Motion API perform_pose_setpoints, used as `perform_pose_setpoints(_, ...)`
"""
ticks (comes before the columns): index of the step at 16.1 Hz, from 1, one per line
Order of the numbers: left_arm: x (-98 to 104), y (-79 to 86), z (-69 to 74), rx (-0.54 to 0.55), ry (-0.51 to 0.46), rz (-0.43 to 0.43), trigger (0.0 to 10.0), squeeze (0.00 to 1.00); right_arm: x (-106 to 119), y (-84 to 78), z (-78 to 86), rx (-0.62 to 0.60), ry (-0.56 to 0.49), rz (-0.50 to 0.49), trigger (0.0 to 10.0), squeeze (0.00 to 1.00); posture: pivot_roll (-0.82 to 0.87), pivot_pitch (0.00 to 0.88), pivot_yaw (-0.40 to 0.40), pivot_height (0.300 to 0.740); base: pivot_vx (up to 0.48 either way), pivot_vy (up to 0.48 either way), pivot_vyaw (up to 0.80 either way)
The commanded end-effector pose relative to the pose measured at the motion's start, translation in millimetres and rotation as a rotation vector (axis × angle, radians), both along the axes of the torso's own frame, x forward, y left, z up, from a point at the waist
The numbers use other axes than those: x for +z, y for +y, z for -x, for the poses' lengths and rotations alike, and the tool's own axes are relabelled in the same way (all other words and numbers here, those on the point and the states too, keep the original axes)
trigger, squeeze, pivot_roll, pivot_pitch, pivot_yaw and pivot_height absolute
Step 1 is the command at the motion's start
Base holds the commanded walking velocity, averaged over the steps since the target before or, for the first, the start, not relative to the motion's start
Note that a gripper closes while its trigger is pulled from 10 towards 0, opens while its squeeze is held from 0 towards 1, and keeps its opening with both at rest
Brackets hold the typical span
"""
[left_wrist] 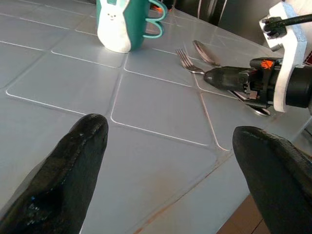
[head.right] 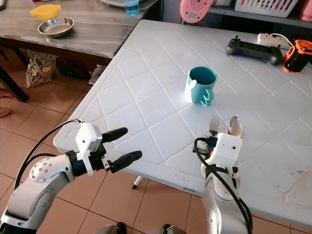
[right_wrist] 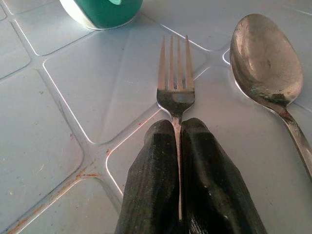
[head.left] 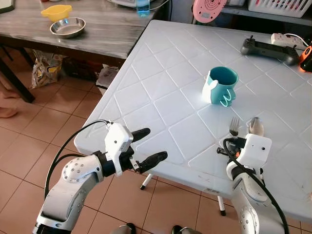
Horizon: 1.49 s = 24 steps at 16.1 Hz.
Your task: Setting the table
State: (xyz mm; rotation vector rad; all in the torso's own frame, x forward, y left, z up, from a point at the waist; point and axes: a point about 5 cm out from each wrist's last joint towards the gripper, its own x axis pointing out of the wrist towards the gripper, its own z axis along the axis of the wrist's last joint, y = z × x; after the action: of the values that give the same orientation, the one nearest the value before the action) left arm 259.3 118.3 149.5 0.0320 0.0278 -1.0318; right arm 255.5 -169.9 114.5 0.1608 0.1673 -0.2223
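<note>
A metal fork (right_wrist: 175,73) lies on the white table (head.left: 161,92), its handle pinched between the fingers of my right gripper (right_wrist: 178,127), which is shut on it. Just beside it lies a metal spoon (right_wrist: 265,58), also visible near the table's front edge (head.left: 256,126). A teal mug (head.left: 221,86) with a white rabbit on it stands upright behind the cutlery. My left gripper (head.left: 147,145) hovers open at the table's front left corner, with nothing between its fingers.
A black controller (head.left: 269,50) and an orange device (head.left: 306,58) lie at the table's far right. A wooden table at back left carries a steel bowl (head.left: 68,27) and a yellow bowl (head.left: 56,11). Tiled floor (head.left: 48,122) spreads to the left.
</note>
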Motion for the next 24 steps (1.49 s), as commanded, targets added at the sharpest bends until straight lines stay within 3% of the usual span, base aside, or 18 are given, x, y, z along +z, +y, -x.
perform_pose_setpoints(1,-0.2,-2.0,2.0,-0.033,0.009,-0.012,10.0,0.0,-30.2,4.0,10.3,-0.008,0.16,-0.07,0.0,0.0,0.15,0.214,0.026,0.74,0.0,0.0,0.0)
perform_pose_setpoints(9,-4.0,0.2,-0.3,0.02,-0.019,-0.014,10.0,0.0,-29.7,6.3,9.9,0.02,0.181,-0.034,0.0,0.0,0.15,0.206,0.025,0.74,0.0,0.0,0.0)
perform_pose_setpoints(15,6.0,-1.4,-8.1,0.071,-0.078,-0.006,10.0,0.0,-7.3,6.6,5.2,0.051,0.066,0.138,0.0,0.0,0.15,0.204,0.018,0.74,0.0,0.0,0.0)
perform_pose_setpoints(17,8.0,-3.6,-7.8,0.056,-0.091,-0.014,10.0,0.0,-3.2,7.7,7.7,0.045,0.028,0.145,0.0,0.0,0.15,0.204,0.021,0.74,0.0,0.0,0.0)
perform_pose_setpoints(22,13.4,-5.2,-9.1,0.094,-0.129,-0.008,10.0,0.0,22.9,16.5,6.0,0.087,-0.141,0.274,0.0,0.0,0.15,0.202,0.027,0.74,0.0,0.0,0.0)
perform_pose_setpoints(24,11.0,-2.6,-12.9,0.175,-0.135,-0.01,10.0,0.0,33.8,16.8,7.2,0.079,-0.225,0.318,0.0,0.0,0.15,0.199,0.026,0.74,0.0,0.0,0.0)
